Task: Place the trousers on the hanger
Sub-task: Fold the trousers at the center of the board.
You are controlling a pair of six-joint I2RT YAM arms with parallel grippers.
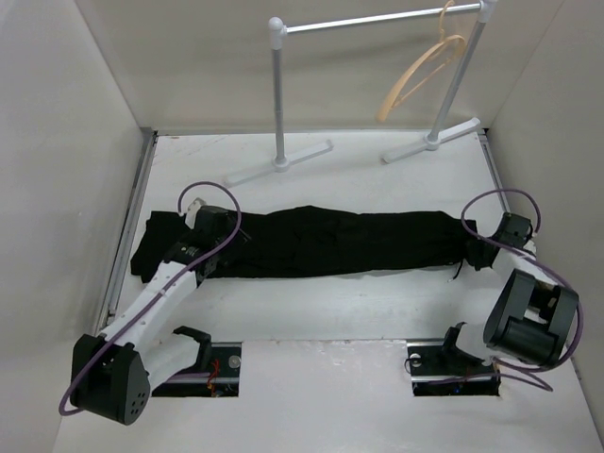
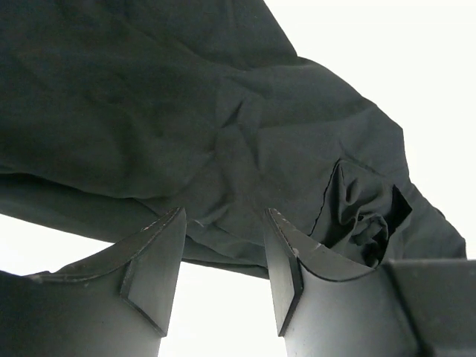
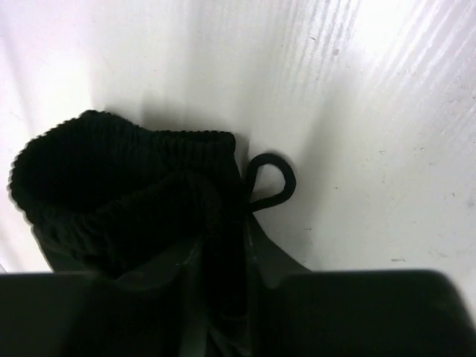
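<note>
DESK: What does the overhead view show?

OPERATOR: The trousers [image 1: 330, 243] lie flat across the middle of the table [image 1: 377, 311], stretched from 9 o'clock to 3 o'clock. I have an arm at each end.

DESK: And the hanger?

OPERATOR: The hanger [image 1: 422, 74] hangs by its hook from the white rack [image 1: 279, 94] at the far edge, about 1 o'clock, well apart from the cloth.

DESK: The tools?

OPERATOR: My left gripper [image 1: 215, 225] sits over the 9 o'clock end with its jaws spread. On its wrist camera I see bare table through the gap and rumpled black fabric just past the fingertips [image 2: 160, 253]. My right gripper [image 1: 479, 250], at the 3 o'clock end, is clenched on the trousers. Its wrist camera shows a ridge of cloth pinched between the dark fingers. A ribbed band [image 3: 97, 163] is bunched just ahead, and a thin cord loop [image 3: 269, 178] lies on the table at its 3 o'clock side.
</note>
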